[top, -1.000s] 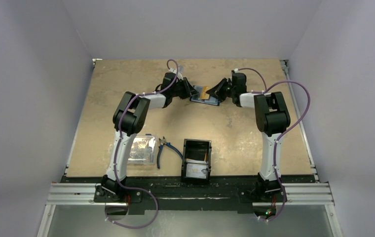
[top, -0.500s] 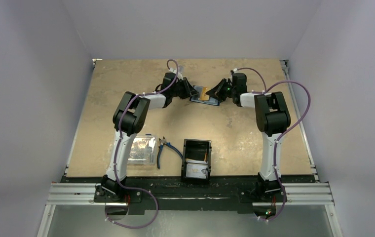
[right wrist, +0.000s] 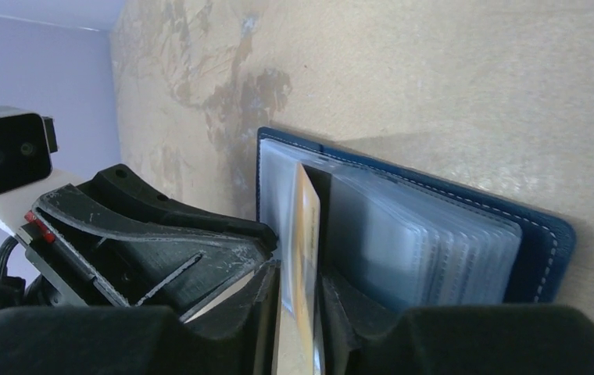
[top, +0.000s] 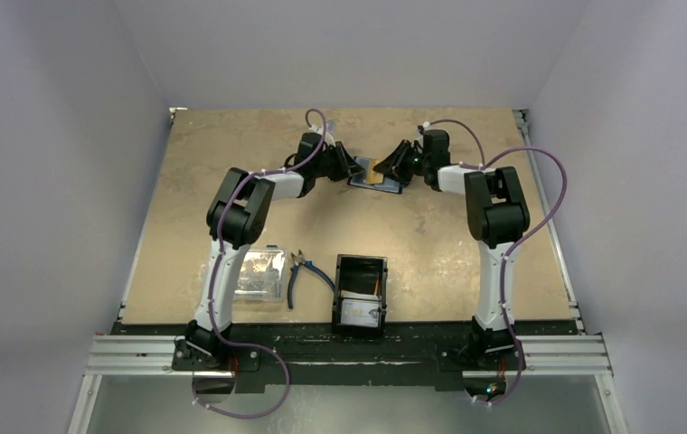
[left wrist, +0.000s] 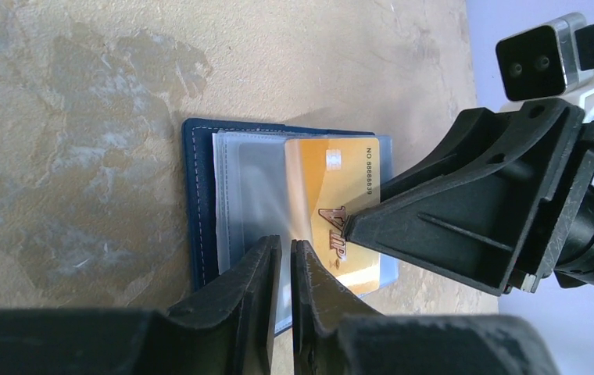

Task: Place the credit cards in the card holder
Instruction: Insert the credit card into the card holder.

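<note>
At the far middle of the table [top: 231, 181], you have the navy card holder [left wrist: 198, 211] lying open and flat, with its clear sleeves [left wrist: 251, 180] fanned up from the spine. The orange-yellow VIP card [left wrist: 329, 187] sits among those sleeves, over the middle of the holder. You cannot tell whether it is inside a pocket.

Your right claw [right wrist: 298, 273] comes in from the right, and the card stands edge-on between its two fingers. They sit close on either side of it, but you cannot tell whether the pads are pressing on it.

Your left claw [left wrist: 284, 244] comes in from the opposite side, tips at the edge of the sleeves beside the card. Its fingers are almost together, with only a thin slit between them. You cannot tell whether a sleeve is pinched there.

Well apart from all this, near the arm bases, the black tray [top: 361, 259] holds a pale card [top: 359, 313]. To its left lie blue-handled pliers [top: 302, 273] and, beyond them, a clear plastic box [top: 261, 274]
</note>
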`<action>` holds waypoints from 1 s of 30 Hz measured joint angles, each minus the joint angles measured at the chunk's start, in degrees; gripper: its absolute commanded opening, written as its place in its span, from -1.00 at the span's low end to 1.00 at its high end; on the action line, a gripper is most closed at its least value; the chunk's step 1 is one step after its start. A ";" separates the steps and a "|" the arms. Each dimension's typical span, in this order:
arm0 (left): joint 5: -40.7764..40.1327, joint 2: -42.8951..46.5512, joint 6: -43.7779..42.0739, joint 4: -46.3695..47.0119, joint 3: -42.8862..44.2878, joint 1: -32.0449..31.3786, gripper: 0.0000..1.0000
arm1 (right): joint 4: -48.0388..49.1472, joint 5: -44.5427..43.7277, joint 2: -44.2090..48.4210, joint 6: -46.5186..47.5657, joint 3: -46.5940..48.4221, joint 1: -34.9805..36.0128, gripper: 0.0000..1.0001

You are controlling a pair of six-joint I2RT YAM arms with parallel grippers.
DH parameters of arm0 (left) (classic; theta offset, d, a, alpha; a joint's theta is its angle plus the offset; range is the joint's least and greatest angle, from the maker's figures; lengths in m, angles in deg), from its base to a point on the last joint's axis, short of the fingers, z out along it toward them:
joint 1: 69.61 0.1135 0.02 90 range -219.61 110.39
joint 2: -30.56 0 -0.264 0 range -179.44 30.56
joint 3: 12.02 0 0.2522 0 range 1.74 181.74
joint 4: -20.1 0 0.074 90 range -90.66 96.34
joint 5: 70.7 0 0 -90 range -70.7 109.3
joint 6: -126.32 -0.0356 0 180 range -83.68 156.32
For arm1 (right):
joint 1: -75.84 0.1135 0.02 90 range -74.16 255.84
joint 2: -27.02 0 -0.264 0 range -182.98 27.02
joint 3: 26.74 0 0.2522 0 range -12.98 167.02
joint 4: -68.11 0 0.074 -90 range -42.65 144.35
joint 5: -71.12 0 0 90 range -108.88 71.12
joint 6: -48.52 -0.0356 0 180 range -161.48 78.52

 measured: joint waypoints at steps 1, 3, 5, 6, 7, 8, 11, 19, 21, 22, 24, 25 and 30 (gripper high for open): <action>0.11 0.00 0.00 -0.02 0.04 0.00 -0.64 | -0.42 0.00 0.00 0.55 0.28 0.02 -0.21; 0.28 0.11 0.02 -0.44 0.22 0.00 -0.60 | -1.36 -0.04 0.17 1.70 0.87 0.04 -0.14; 0.39 0.50 0.00 -1.18 0.24 0.09 -0.57 | -2.54 -0.57 0.83 3.61 1.07 0.17 -0.10; 0.42 0.70 -0.02 -1.64 0.24 0.11 -0.55 | -3.19 -0.81 1.16 4.39 1.09 0.22 -0.08; 0.44 0.96 -0.02 -2.36 0.24 0.13 -0.52 | -4.15 -1.20 1.60 5.25 1.09 0.24 -0.06; 0.42 1.16 -0.07 -2.84 0.24 0.17 -0.51 | -5.20 -1.68 2.08 6.16 1.09 0.24 -0.05; 0.28 1.88 -0.39 -4.50 0.24 0.44 -0.49 | -8.48 -3.02 3.26 8.68 1.20 0.09 -0.03; -0.11 2.49 -0.63 -5.90 0.15 1.05 -0.38 | -15.65 -5.31 4.52 14.27 3.10 0.00 0.14; 0.04 2.49 -0.48 -5.81 0.15 0.92 -0.37 | -17.16 -5.70 4.76 15.37 3.69 0.00 0.20; 0.15 2.49 -0.48 -5.79 0.15 0.85 -0.37 | -17.75 -5.90 4.87 15.80 3.89 -0.02 0.22; 0.42 2.47 -0.48 -5.77 0.15 0.63 -0.36 | -19.08 -6.21 5.11 16.81 4.37 -0.09 0.23; 0.55 2.47 -0.46 -5.77 0.15 0.52 -0.36 | -19.43 -6.29 5.16 17.16 4.50 -0.17 0.25; 1.31 2.38 -0.44 -5.73 0.15 0.13 -0.35 | -21.18 -6.99 5.75 18.16 4.63 -1.22 0.28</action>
